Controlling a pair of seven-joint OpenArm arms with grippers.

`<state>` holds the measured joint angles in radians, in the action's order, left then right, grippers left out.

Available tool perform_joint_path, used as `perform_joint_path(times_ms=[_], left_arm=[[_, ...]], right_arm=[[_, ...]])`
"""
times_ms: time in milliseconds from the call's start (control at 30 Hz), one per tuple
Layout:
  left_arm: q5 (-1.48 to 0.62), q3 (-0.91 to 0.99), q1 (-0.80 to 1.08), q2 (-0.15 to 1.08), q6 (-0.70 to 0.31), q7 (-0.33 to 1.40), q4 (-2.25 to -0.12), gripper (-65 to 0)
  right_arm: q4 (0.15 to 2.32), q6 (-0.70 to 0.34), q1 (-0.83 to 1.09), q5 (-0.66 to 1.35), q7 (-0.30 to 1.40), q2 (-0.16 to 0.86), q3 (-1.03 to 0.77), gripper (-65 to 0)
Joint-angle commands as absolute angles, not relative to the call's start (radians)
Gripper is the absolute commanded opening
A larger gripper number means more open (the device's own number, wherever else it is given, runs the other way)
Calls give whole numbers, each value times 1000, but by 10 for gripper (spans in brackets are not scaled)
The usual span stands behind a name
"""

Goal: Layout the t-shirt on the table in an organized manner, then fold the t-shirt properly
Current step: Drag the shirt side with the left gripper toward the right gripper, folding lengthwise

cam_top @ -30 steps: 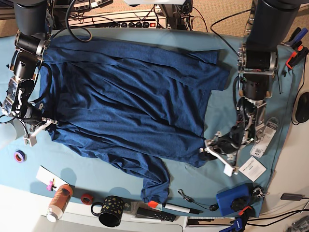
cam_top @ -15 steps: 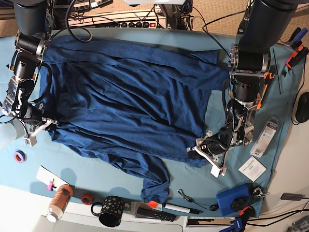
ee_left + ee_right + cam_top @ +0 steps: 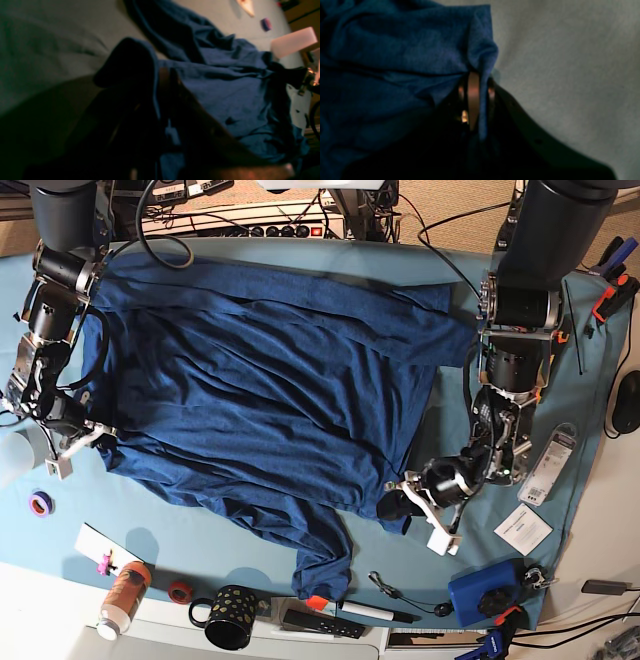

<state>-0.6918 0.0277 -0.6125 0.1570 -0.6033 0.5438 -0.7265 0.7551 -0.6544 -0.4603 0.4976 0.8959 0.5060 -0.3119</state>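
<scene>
Both grippers were clenched on the t-shirt (image 3: 260, 380), which lay spread across the table (image 3: 200, 530). Left gripper (image 3: 405, 502) pinched the shirt's hem corner near the front edge; right gripper (image 3: 85, 435) pinched the opposite corner at the table's side. Bare cloth ran along the front edge, bordered by a mug (image 3: 228, 616), bottle (image 3: 124, 595) and tape roll (image 3: 40, 503).

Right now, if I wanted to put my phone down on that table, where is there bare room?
Bare table lies between the t-shirt hem and the mug, left of the hanging sleeve. Another strip runs along the far edge above the shirt. The near edge is crowded: bottle, pen, blue box. The right side holds the left end effector and papers.
</scene>
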Motion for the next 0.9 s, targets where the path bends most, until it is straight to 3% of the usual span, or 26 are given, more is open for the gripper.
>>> perform_joint_path(times_ms=[0,233,433,867], left_arm=[[-720,30,-651,169,-623,527,-748,-650],[-808,30,-647,214,-662,570,-748,-650],[-921,30,-645,219,-698,675,-749,-650],[-1120,69,-606,219,-698,876,-801,-650]], right_arm=[[783,-684,-482,535,910,524,-340,-650],[819,-698,-482,736,1101,525,-498,-650],[819,-698,-477,865,1191,527,-516,-650],[819,-698,-471,878,1279,549,-516,-650]])
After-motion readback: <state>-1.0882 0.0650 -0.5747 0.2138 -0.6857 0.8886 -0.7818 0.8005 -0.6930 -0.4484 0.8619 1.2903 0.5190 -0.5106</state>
